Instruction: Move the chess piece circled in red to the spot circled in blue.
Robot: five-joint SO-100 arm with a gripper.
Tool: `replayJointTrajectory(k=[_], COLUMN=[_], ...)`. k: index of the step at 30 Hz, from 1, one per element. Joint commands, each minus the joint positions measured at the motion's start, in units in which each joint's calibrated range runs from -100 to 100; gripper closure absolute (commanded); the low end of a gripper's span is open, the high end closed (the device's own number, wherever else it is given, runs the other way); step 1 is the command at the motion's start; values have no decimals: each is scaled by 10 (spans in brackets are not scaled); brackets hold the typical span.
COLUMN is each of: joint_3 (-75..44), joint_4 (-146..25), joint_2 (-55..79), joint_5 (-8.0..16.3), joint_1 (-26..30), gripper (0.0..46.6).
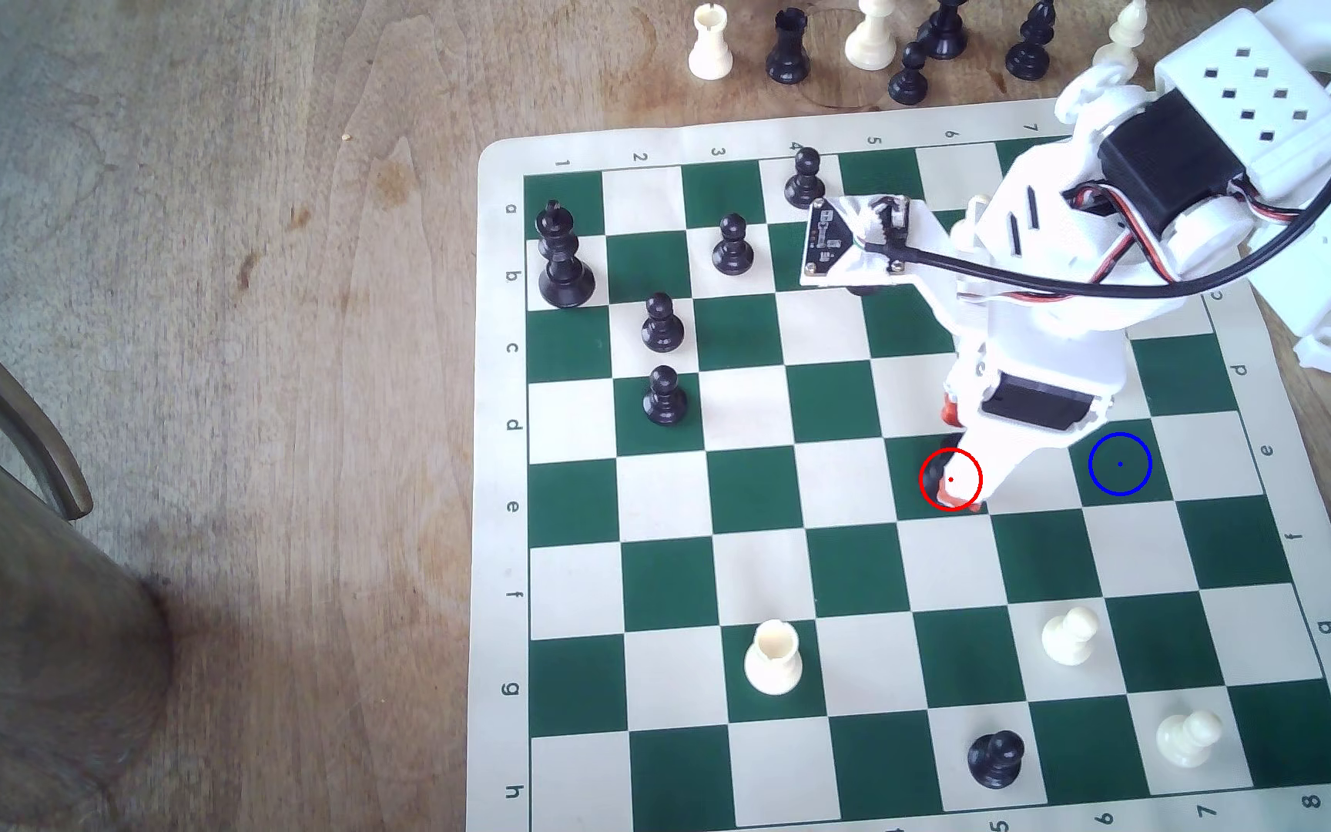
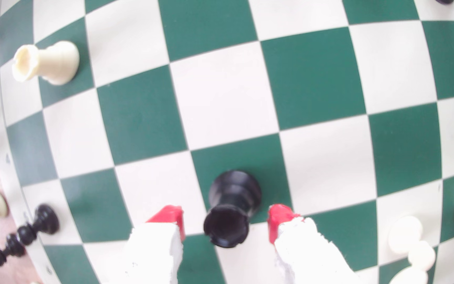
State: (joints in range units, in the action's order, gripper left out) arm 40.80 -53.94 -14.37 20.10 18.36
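Observation:
The stout black rook [image 2: 231, 207] stands upright on a dark green square. My gripper [image 2: 226, 221] is open and straddles its top, one red-tipped finger [image 2: 171, 218] on each side, with a gap between each tip and the rook. In the exterior view my gripper [image 1: 958, 488] comes down over the red ring and covers most of the rook [image 1: 931, 474]. The blue-ringed green square [image 1: 1120, 464] lies bare in the same row, two squares toward the exterior view's right.
On the board [image 1: 510, 416] a white rook [image 1: 773, 658], two white pawns [image 1: 1070, 636] and a black pawn [image 1: 996, 758] stand nearer the front. A black king [image 1: 562, 256] and several black pawns [image 1: 662, 324] stand far left. Captured pieces [image 1: 786, 48] line the table beyond.

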Motion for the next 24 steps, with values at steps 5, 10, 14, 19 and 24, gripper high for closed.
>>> replayJointTrajectory(k=[5, 10, 14, 19, 24], joint_3=[-5, -4, -4, -1, 0], joint_4=[14, 18, 21, 29, 35], joint_2=[0, 10, 11, 15, 19], joint_5=[2, 3, 3, 6, 6], joint_1=[1, 4, 4, 5, 7], gripper=[320, 322, 323, 329, 345])
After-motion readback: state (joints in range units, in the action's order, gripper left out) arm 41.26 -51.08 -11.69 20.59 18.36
